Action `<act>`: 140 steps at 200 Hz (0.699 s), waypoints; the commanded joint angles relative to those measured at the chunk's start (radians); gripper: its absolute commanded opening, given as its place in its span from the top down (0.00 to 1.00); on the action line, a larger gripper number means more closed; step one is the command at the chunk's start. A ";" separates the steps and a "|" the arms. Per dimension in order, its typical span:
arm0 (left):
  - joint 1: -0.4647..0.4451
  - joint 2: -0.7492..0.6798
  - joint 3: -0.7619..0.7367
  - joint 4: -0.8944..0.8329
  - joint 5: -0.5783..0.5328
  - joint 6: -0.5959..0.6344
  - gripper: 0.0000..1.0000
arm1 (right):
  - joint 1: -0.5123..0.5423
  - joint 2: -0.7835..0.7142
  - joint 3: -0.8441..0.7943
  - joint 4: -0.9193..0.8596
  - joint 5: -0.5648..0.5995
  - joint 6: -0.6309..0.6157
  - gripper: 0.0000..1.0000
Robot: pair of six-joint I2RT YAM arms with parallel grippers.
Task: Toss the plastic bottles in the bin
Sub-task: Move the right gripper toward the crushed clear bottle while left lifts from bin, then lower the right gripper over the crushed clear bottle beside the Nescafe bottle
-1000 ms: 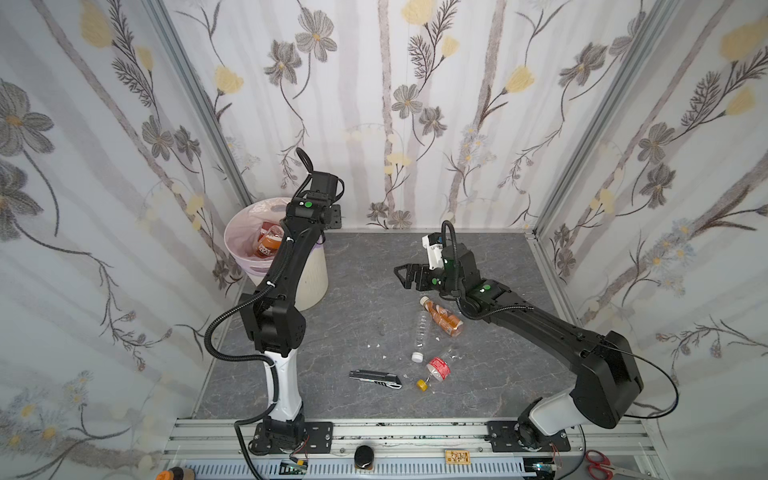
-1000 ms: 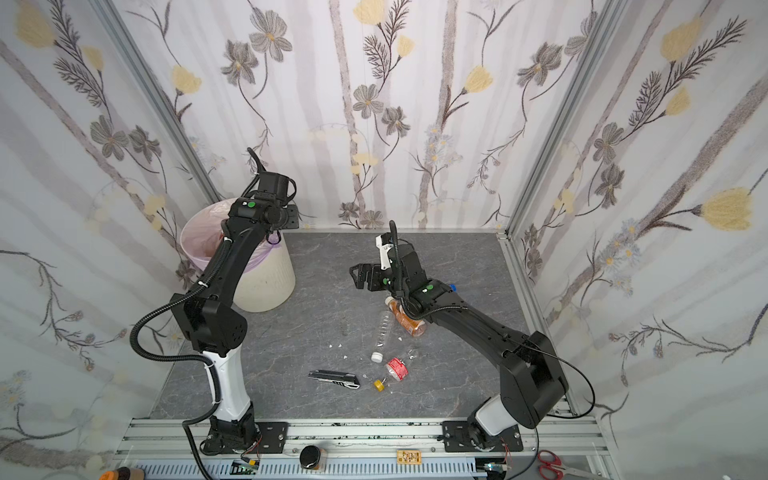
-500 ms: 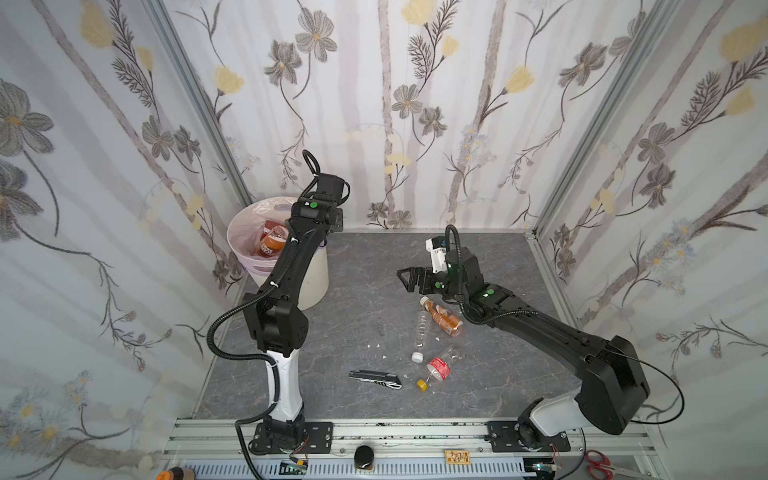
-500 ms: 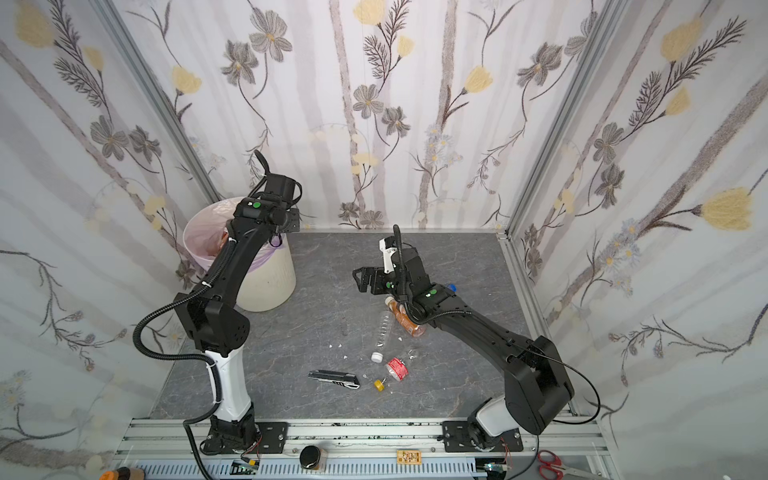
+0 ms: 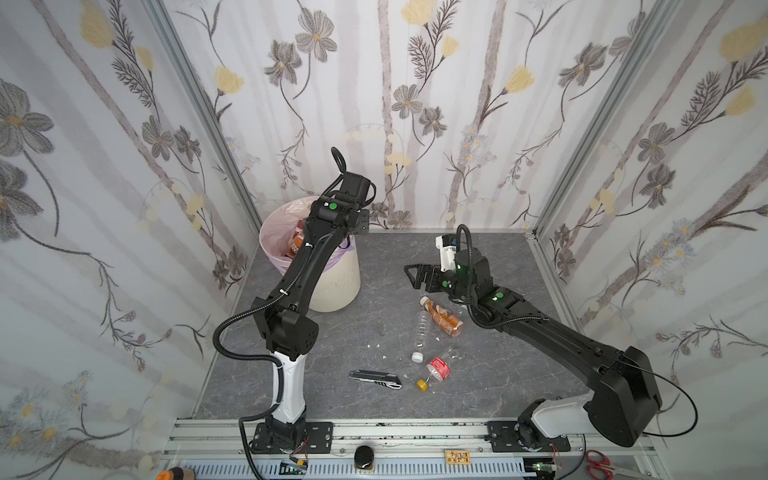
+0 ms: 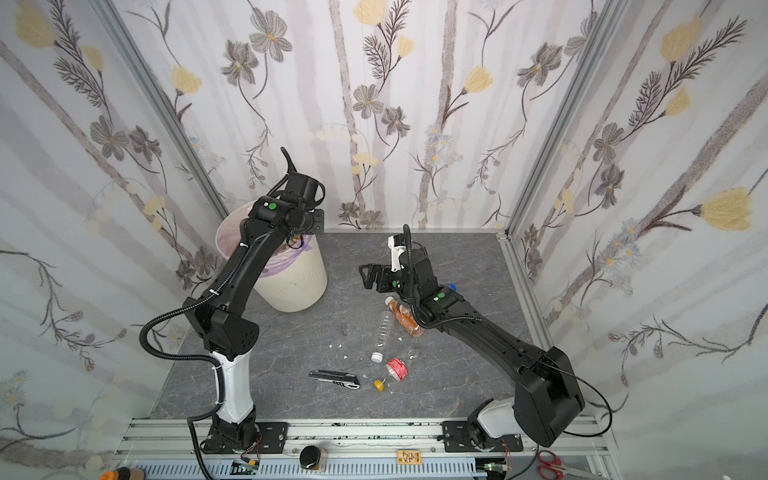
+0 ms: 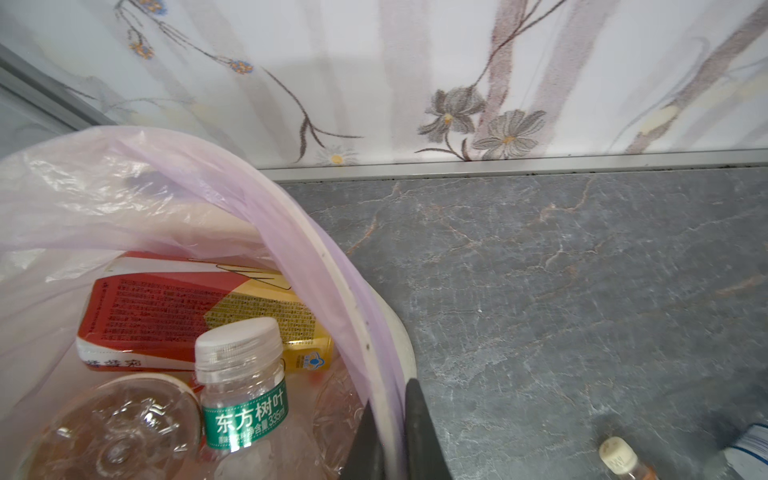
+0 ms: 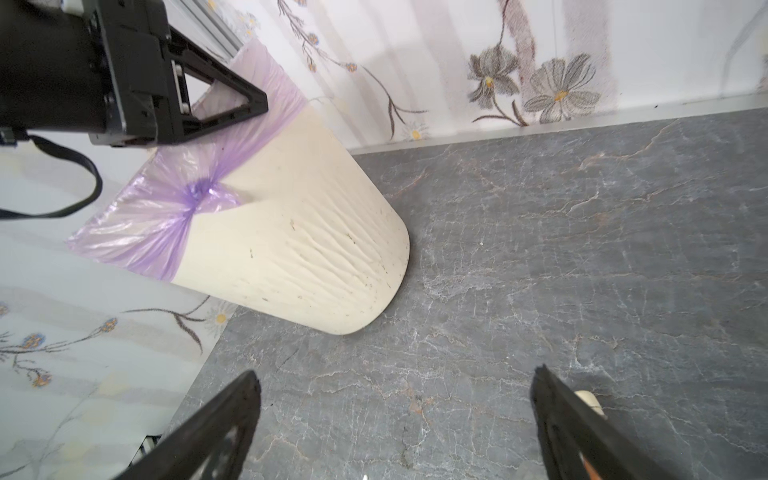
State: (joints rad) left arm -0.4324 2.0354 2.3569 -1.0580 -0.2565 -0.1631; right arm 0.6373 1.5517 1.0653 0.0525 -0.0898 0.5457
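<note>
The cream bin point(image 5: 338, 286) with its lilac liner stands at the back left and holds several plastic bottles point(image 7: 243, 399). My left gripper point(image 7: 395, 436) is shut on the bin's right rim point(image 7: 353, 307). On the floor lie an amber bottle point(image 5: 442, 316), a clear bottle point(image 5: 420, 334) with a white cap, and a crushed bottle point(image 5: 436, 370) with a red label and a yellow cap. My right gripper point(image 5: 415, 276) stands open and empty well above the floor, between the bin and the amber bottle's cap point(image 8: 588, 401).
A grey-black utility knife point(image 5: 376, 379) lies near the front, left of the crushed bottle. A blue cap point(image 6: 451, 286) peeks out behind my right arm. Small white scraps point(image 5: 376, 345) dot the floor. Wallpapered walls close in the back and both sides.
My left gripper has drifted right, pulling the bin along by its rim. The right arm has barely moved.
</note>
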 commanded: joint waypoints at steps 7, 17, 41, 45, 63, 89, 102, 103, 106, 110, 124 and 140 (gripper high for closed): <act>-0.064 0.026 0.057 0.041 -0.037 0.011 0.98 | -0.024 -0.021 -0.021 0.005 0.052 0.010 0.00; -0.090 0.048 0.080 0.043 -0.036 0.010 0.99 | -0.035 -0.033 -0.033 -0.003 0.055 0.011 0.00; -0.146 0.099 0.128 0.044 -0.036 0.007 0.98 | -0.058 -0.075 -0.082 -0.011 0.073 0.010 0.00; -0.155 0.106 0.135 0.044 -0.034 0.007 0.98 | -0.062 -0.083 -0.091 -0.011 0.076 0.011 0.00; -0.186 0.144 0.165 0.047 -0.036 0.006 0.99 | -0.079 -0.118 -0.137 -0.016 0.086 0.010 0.00; -0.217 0.188 0.202 0.050 -0.041 0.006 0.98 | -0.102 -0.167 -0.202 -0.024 0.095 0.010 0.00; -0.230 0.203 0.222 0.054 -0.040 0.008 0.99 | -0.113 -0.190 -0.231 -0.026 0.106 0.010 0.00; -0.231 0.204 0.222 0.054 -0.040 0.008 0.99 | -0.114 -0.191 -0.234 -0.026 0.107 0.011 0.00; -0.234 0.206 0.226 0.056 -0.041 0.008 0.98 | -0.116 -0.197 -0.240 -0.026 0.108 0.010 0.00; -0.240 0.210 0.229 0.057 -0.043 0.007 0.98 | -0.120 -0.203 -0.248 -0.028 0.110 0.010 0.00; -0.257 0.213 0.235 0.062 -0.052 0.011 0.98 | -0.131 -0.223 -0.273 -0.031 0.116 0.011 0.00; -0.269 0.215 0.235 0.064 -0.054 0.012 0.95 | -0.144 -0.238 -0.291 -0.032 0.117 0.010 0.00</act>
State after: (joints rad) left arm -0.6865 2.2425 2.5805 -1.0512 -0.2768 -0.1574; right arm 0.5056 1.3319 0.7948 0.0051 0.0063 0.5491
